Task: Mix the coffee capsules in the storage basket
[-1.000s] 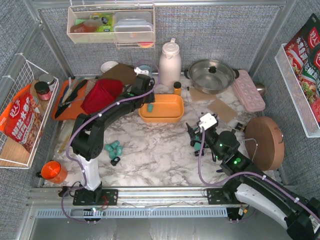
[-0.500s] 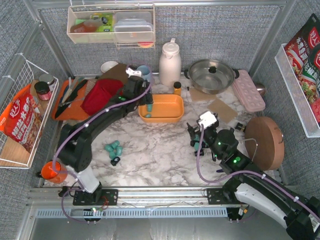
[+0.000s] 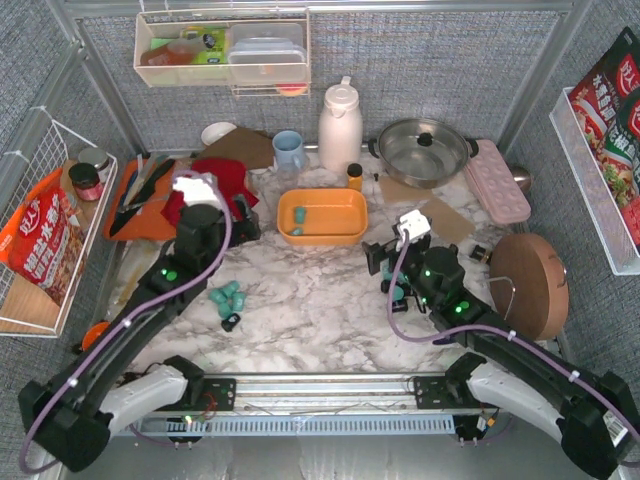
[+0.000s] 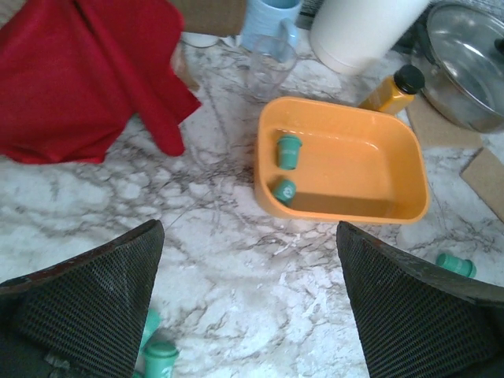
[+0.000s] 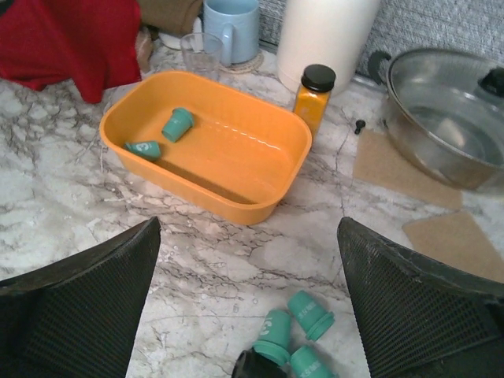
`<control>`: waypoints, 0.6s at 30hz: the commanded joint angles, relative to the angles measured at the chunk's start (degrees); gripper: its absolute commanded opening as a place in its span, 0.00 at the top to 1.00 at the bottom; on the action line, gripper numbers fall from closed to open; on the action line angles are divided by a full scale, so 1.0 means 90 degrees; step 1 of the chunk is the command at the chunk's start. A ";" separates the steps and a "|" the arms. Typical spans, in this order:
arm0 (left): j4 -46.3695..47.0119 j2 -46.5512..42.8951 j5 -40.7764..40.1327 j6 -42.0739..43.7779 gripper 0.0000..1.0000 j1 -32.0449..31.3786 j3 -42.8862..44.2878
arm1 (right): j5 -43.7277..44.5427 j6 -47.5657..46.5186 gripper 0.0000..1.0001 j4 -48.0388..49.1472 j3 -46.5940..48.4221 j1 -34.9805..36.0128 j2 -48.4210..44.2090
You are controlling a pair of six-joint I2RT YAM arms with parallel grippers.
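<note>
The orange-yellow storage basket [image 3: 322, 240] sits on the marble table [image 3: 310, 320], toward the back and near the middle. It holds two teal coffee capsules [image 4: 289, 150], both at its left end and lying apart from each other, one close to the back wall and one close to the front wall. Other capsules lie outside it. A loose teal cluster [image 3: 228, 296] rests on the table in front and to the left of the basket, with a small black capsule [image 3: 230, 322] just beside it on the near side. A second teal group [image 5: 295, 331] of three, touching one another, lies in front and to the right. The left gripper [image 4: 248, 236] hangs over the table left of the basket, its fingers spread wide with nothing between them. The right gripper [image 5: 248, 228] is in front and to the right of the basket, high above the second group, likewise wide apart and empty. Just behind the basket stand a small yellow bottle [image 5: 313, 98] with a black cap, a clear glass [image 4: 272, 63], a pale blue mug [image 3: 288, 150] and a white jug [image 3: 340, 125]. A red cloth [image 4: 79, 79] lies at the back left, and a steel pot [image 5: 441, 110] stands at the back right with brown card pieces [image 5: 402, 165] in front of it.
</note>
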 commanded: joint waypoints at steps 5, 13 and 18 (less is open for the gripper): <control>-0.0931 -0.1443 -0.0398 -0.0558 0.01 0.0013 -0.0497 | 0.1158 0.1882 0.01 -0.1375 0.0935 -0.0196 0.0789; -0.0455 -0.2152 0.0120 -0.0081 0.01 0.0011 -0.0919 | 0.2619 0.3460 0.04 -0.3996 0.1301 -0.0196 0.0839; -0.0254 -0.2138 0.0223 0.0288 0.01 -0.0001 -0.1001 | 0.2991 0.3988 0.09 -0.5148 0.1349 -0.0201 0.0767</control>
